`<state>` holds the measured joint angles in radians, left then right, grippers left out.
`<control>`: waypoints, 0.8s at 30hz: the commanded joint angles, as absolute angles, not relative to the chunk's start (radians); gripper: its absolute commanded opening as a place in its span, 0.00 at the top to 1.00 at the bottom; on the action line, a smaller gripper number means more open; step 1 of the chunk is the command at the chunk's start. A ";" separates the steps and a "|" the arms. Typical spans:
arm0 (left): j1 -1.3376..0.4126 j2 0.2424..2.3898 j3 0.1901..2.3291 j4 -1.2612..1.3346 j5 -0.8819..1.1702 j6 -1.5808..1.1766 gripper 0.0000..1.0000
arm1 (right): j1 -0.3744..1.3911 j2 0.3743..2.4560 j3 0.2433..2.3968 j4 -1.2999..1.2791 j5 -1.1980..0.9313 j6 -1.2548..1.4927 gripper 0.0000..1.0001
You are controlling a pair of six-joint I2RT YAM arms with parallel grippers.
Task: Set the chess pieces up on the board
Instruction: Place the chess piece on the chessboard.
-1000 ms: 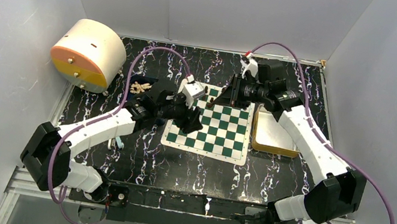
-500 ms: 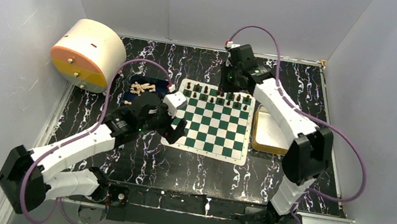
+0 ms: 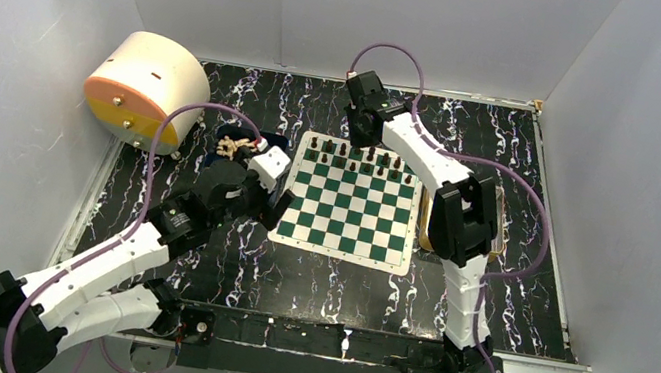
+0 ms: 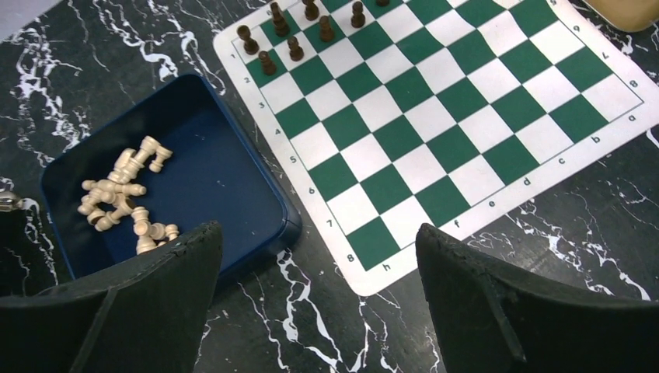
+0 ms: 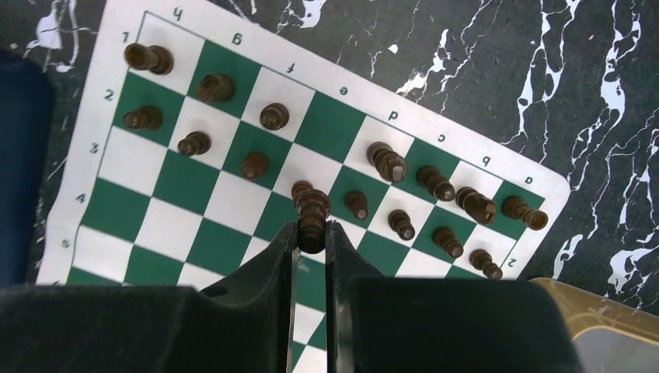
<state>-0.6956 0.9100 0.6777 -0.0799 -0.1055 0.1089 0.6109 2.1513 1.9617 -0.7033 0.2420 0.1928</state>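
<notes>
Tiny dark brown chess pieces (image 5: 435,183) line the far rows of the green-and-white checked board (image 5: 179,190); the right claw (image 5: 311,237) pinches one; the left claw (image 4: 317,241) gapes empty over the black marbled surface (image 4: 575,241) beside a blue tray (image 4: 217,171).

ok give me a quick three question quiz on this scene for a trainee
1. True or false: the left gripper is shut.
2. What is the right gripper closed on? A a dark chess piece; B a cable; C nothing.
3. Fill in: the cream pieces lie in a ___ tray beside the board.
Key: 1 false; 2 A; 3 blue.
</notes>
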 commanded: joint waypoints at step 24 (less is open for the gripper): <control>-0.691 0.853 0.666 -0.064 -0.158 0.132 0.09 | 0.611 2.307 2.086 -0.615 0.353 0.172 0.83</control>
<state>-0.6956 0.8795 0.6666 -0.0795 -0.1432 0.1230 0.6109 2.2974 2.0220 -0.6540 0.3202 0.1787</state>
